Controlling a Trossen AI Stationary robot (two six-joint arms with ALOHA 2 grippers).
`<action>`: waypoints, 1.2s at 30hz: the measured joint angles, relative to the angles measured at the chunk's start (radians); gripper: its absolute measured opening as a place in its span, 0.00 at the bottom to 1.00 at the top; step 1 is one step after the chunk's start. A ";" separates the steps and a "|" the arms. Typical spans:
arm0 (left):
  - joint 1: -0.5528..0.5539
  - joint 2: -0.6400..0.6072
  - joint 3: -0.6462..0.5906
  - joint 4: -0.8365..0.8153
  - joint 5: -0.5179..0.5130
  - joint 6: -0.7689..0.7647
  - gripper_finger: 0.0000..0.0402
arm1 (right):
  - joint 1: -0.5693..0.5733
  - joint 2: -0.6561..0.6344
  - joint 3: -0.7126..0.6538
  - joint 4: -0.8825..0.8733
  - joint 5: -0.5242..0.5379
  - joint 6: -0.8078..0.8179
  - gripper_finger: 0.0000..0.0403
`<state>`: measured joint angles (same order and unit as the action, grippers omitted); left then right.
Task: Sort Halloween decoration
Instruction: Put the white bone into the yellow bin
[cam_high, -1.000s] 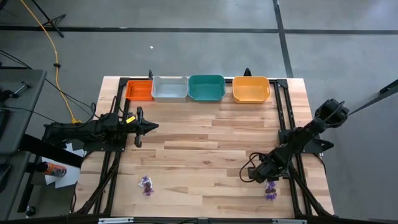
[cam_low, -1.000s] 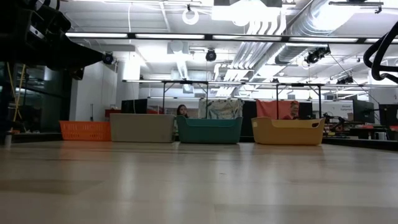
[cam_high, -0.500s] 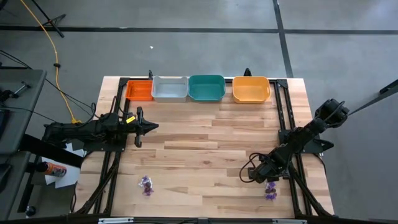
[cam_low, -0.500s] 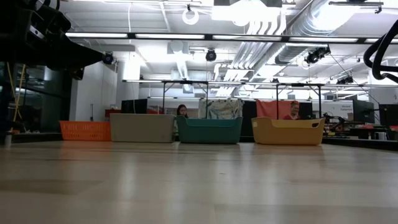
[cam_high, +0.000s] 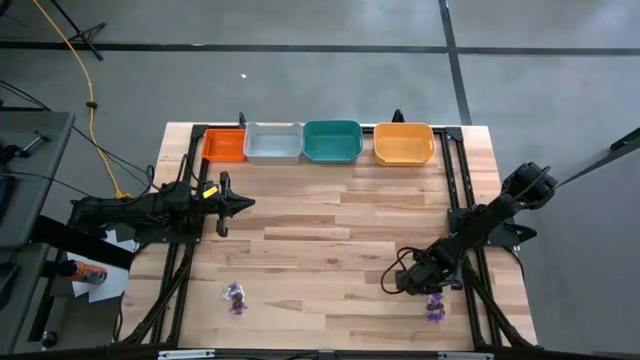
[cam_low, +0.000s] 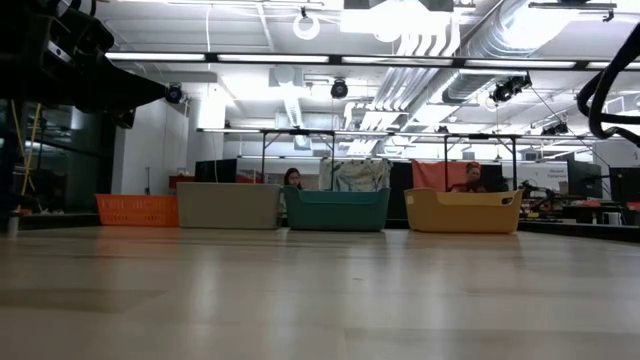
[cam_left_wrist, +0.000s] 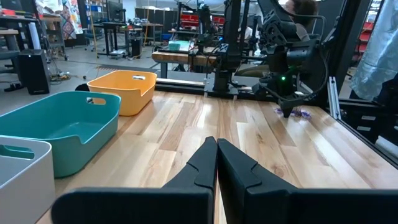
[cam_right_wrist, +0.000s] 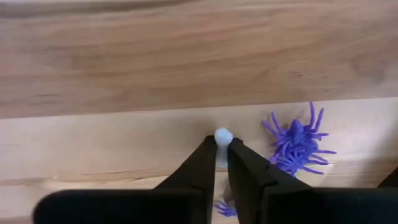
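Right gripper (cam_right_wrist: 221, 163) clamping a pale trinket (cam_right_wrist: 222, 142) beside purple spiders (cam_right_wrist: 296, 140), isolating it for sorting | left gripper (cam_left_wrist: 216, 163) waiting, fingers together, over the left side of the table.

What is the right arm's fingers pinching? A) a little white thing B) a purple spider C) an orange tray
A: the right gripper is shut on a small pale trinket, while the purple spiders lie beside it on the table.
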<state>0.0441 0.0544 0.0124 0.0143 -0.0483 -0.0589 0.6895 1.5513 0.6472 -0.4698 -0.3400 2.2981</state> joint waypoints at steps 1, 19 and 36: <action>0.000 0.000 0.000 0.000 0.000 0.000 0.00 | 0.000 0.000 0.000 -0.001 0.003 -0.006 0.07; 0.000 0.000 0.000 0.000 0.000 0.000 0.00 | -0.027 -0.156 0.067 -0.020 0.452 -0.250 0.00; 0.000 0.000 0.000 0.000 0.000 0.000 0.00 | -0.461 -0.173 0.126 0.517 0.647 -1.117 0.00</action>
<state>0.0441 0.0544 0.0128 0.0143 -0.0483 -0.0589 0.2289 1.3778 0.7731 0.0472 0.3069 1.1810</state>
